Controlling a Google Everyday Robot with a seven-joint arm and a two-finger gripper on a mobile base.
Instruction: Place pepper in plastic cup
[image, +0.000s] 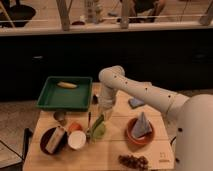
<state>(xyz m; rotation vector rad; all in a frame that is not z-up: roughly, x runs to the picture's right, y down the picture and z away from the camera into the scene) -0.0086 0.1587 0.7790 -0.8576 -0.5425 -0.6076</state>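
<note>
Warm, even light falls from above onto the wooden surface (112, 152), and the things on it cast only short, soft shadows. The white arm (145, 92) is brightest along its top edge. The claw (104, 111) hangs darker beneath it, just above the plastic cup (99, 132). The wall (150, 55) behind is dim, and the floor (45, 15) beyond it is brightly lit.

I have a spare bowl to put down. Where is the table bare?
Bare wood lies along the front edge of the table, between the white cup and the dark cluster, and between the plastic cup and the red bowl. The left corner is crowded; the gripper hangs just above the plastic cup and pepper.
</note>
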